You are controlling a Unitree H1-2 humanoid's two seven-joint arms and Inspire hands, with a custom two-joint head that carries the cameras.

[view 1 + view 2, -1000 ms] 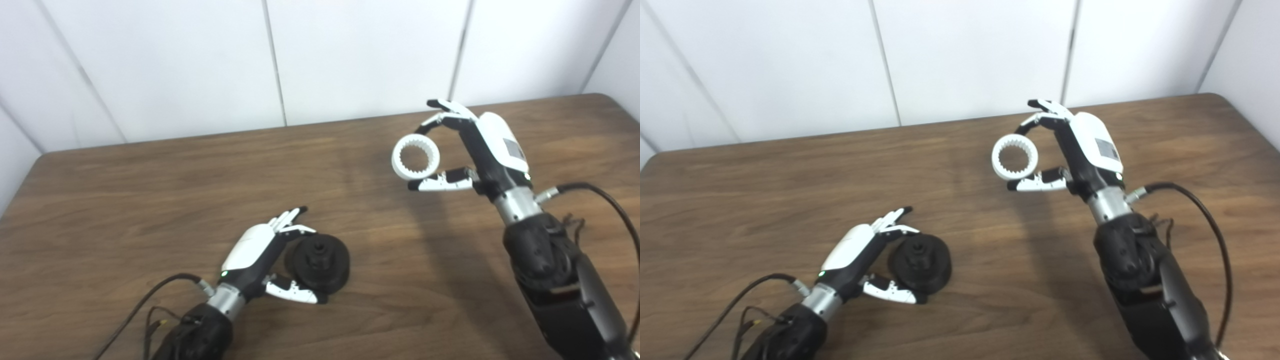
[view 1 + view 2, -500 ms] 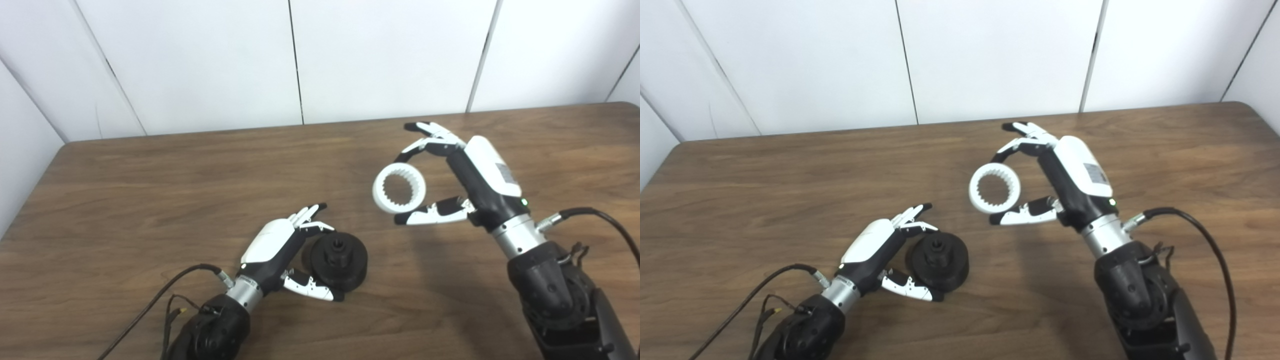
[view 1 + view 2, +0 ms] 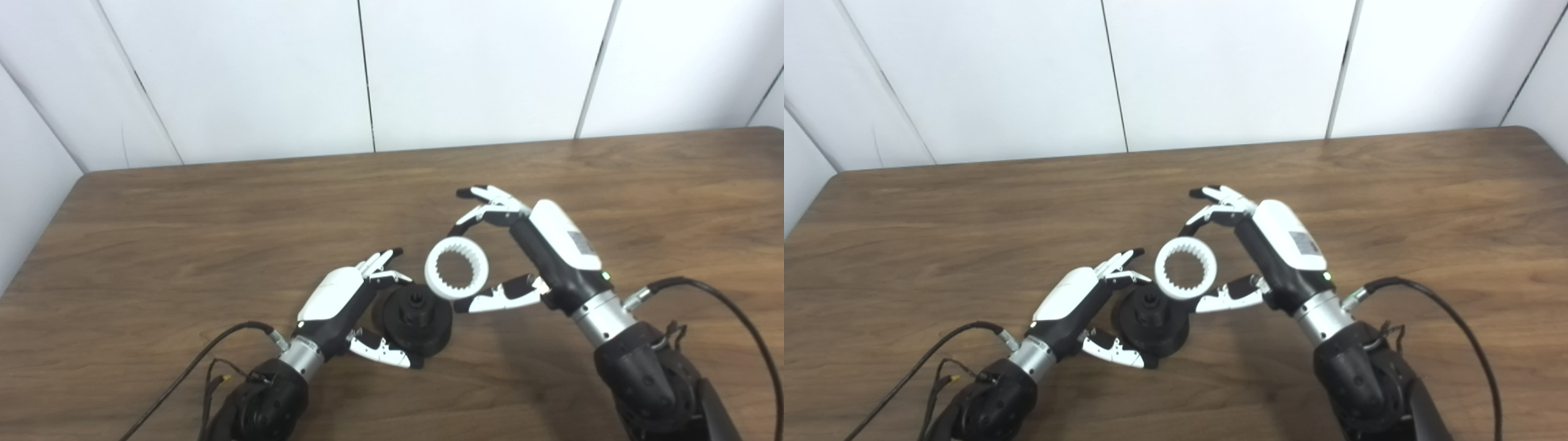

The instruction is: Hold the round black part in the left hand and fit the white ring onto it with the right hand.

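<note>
The round black part [image 3: 414,316] rests on the wooden table, with a raised hub at its middle. My left hand [image 3: 343,303] is cupped round it, fingers over its far side and thumb under its near edge. My right hand [image 3: 539,257] is shut on the white ring [image 3: 456,276], which has teeth on its inner face. The ring is held in the air between fingers and thumb, just up and to the right of the black part, close to it and tilted toward me. Both also show in the right eye view: the ring [image 3: 1185,276] and the black part [image 3: 1150,320].
The wooden table [image 3: 153,245] runs back to a white panelled wall [image 3: 367,73]. Black cables [image 3: 202,361] trail from both wrists across the table's near part.
My right hand has carried the white ring down and to the left, from high over the table's right side to just beside the black part. The camera has shifted too. The left hand keeps its place.
</note>
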